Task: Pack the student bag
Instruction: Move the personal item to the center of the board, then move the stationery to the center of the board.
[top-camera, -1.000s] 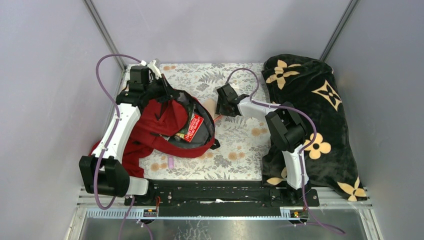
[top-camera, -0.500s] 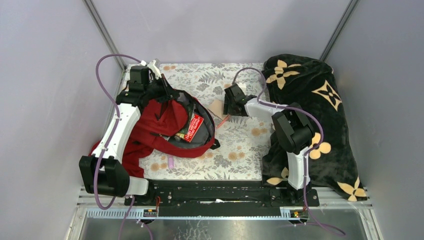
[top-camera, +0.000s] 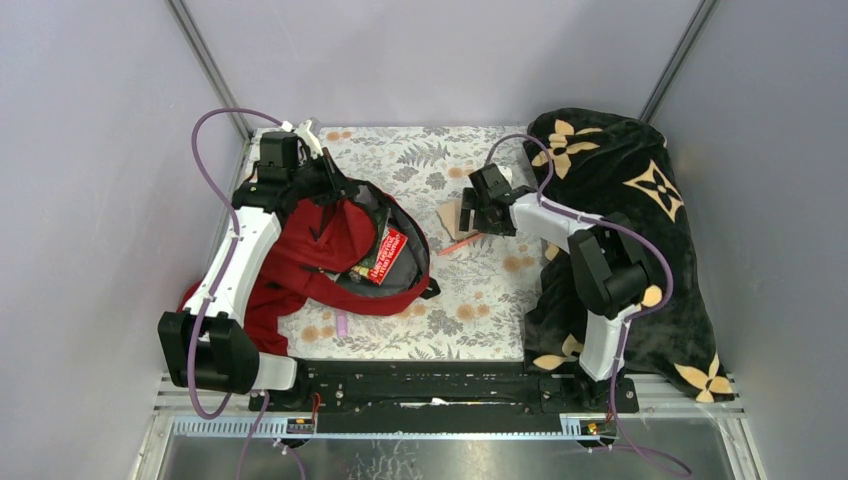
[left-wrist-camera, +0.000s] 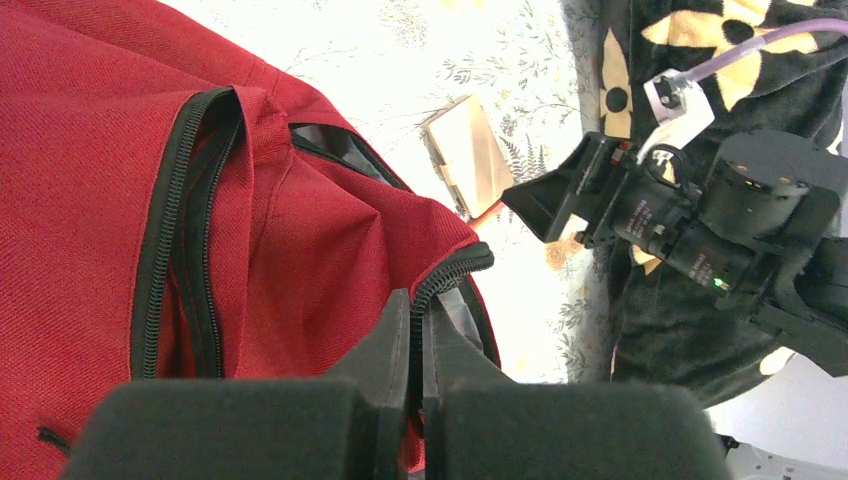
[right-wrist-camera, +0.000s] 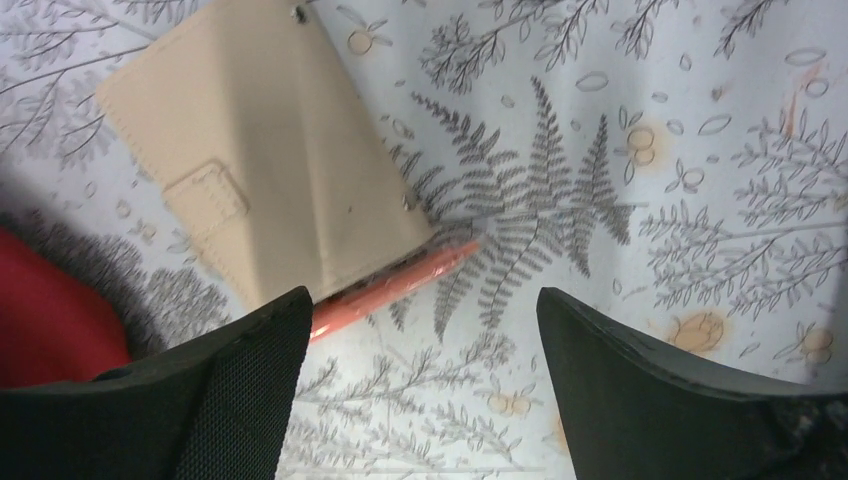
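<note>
**Top view.** A dark-red student bag (top-camera: 320, 262) is shown lying open in the left half of the frame, on a floral tablecloth (top-camera: 420, 160). A red-covered book (top-camera: 388, 252) can be seen in its mouth. The left gripper (top-camera: 330, 185) is set at the bag's upper rim. Right of centre, the right gripper (top-camera: 468, 215) is held over a tan wallet (top-camera: 450, 214), and an orange pen (top-camera: 458, 244) lies just below it. A black blanket (top-camera: 640, 180) with tan flowers is heaped along the right side.

**Left wrist view.** The left and centre are filled by the bag's red fabric. At bottom centre the fingers (left-wrist-camera: 390, 335) are pressed together, with the bag's black zipper edge pinched between them. The wallet is seen at upper centre.

**Right wrist view.** The two fingers (right-wrist-camera: 240, 385) are spread wide at the bottom of the frame, and nothing is gripped. The wallet lies flat at upper left. The pen is laid against its lower edge, slanting up to the right. A patch of red is visible at the left edge.
</note>
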